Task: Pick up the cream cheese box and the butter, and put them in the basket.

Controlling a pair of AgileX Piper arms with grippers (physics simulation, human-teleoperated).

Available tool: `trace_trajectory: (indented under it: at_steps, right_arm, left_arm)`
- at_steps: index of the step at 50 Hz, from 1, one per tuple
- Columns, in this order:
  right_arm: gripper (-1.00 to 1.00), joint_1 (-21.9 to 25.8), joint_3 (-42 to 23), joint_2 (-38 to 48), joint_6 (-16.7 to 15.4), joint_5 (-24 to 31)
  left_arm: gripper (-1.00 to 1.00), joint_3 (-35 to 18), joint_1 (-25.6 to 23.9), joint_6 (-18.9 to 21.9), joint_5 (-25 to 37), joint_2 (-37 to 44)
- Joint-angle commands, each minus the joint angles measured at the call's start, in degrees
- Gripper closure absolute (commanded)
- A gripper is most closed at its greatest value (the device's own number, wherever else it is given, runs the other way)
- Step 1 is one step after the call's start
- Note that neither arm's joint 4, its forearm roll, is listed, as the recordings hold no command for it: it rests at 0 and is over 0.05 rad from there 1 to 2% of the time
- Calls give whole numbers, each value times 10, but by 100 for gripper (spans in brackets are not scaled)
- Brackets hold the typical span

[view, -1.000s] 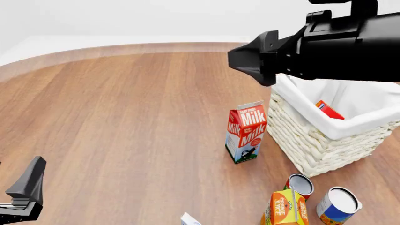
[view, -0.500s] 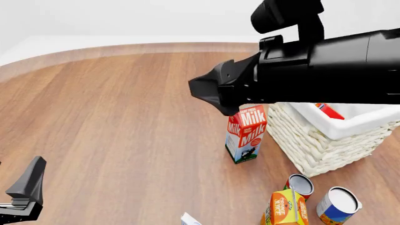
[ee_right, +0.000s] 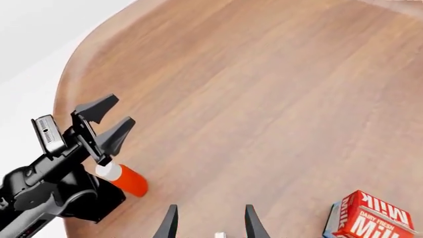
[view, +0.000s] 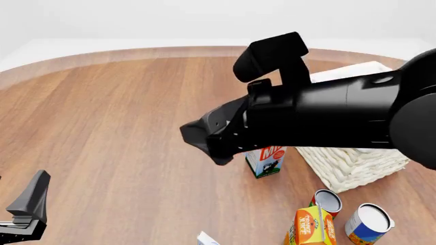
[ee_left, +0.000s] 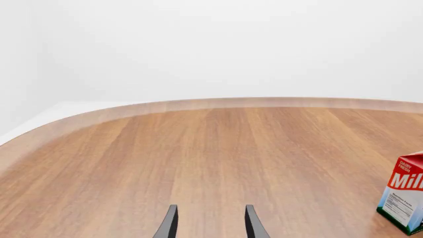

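Front view: right arm (view: pixel 320 120) has swung left, hiding basket (view: pixel 354 166).

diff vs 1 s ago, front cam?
The right arm swung left from above the basket, toward the camera; it now hides the basket's inside and the milk carton's top. Its tool is open, empty. Left tool, cans, juice carton and milk carton stayed put.
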Motion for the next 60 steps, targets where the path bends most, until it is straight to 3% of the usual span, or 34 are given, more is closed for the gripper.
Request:
trace_trajectory:
  at_steps: [1, 18, 24, 46, 60]
  right_arm:
    - [-100, 16, 25, 11, 17, -21]
    - [-100, 18, 47, 12, 27, -35]
    - [-100, 16, 82, 18, 47, -58]
    - [-100, 19, 89, 42, 49, -61]
    - [-100, 16, 132, 51, 66, -91]
  left_arm:
    - [-100, 0, 0, 0, 0, 0]
    - [-100, 0, 0, 0, 0, 0]
    - [-100, 0, 0, 0, 0, 0]
    - [-100, 0, 0, 0, 0, 0]
    - [-100, 0, 0, 0, 0, 0]
